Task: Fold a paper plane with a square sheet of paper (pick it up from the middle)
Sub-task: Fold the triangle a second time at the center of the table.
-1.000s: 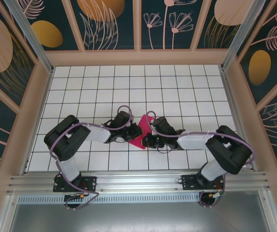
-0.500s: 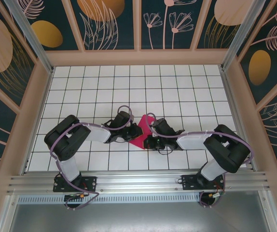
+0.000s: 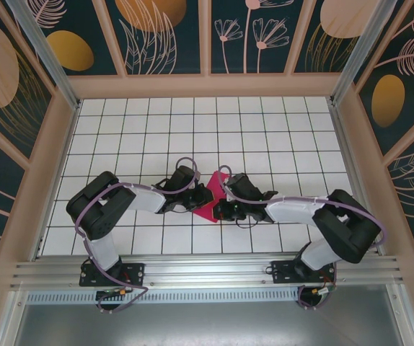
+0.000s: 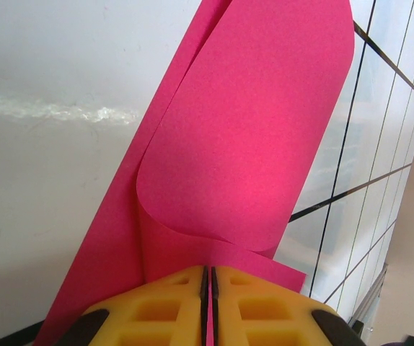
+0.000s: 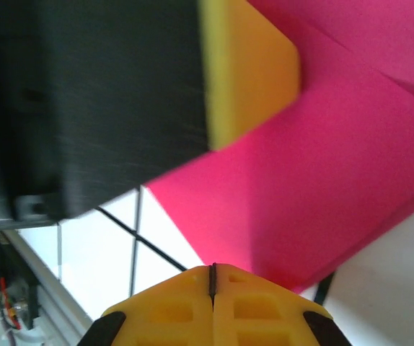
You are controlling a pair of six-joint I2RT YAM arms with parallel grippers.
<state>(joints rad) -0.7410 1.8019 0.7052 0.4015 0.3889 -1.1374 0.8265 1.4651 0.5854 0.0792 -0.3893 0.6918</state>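
Right arm's elbow is swinging slightly outward versus a second ago, and the sheet is hardly budging. Left gripper (image 4: 208,277) is clamping the square sheet of paper (image 4: 250,130) at its 9 o'clock edge, with a loose flap curling over. Right gripper (image 5: 213,277) is sitting fully closed at the sheet's 4 o'clock edge; I can't tell if it's pinching paper. It's looking light, floppy and easily creased, so I'd be gripping edges gently. I'm counting one sheet and two grippers, mid tiled table (image 3: 279,130).

Right end effector (image 3: 220,204) shifted slightly; elbow swung outward.
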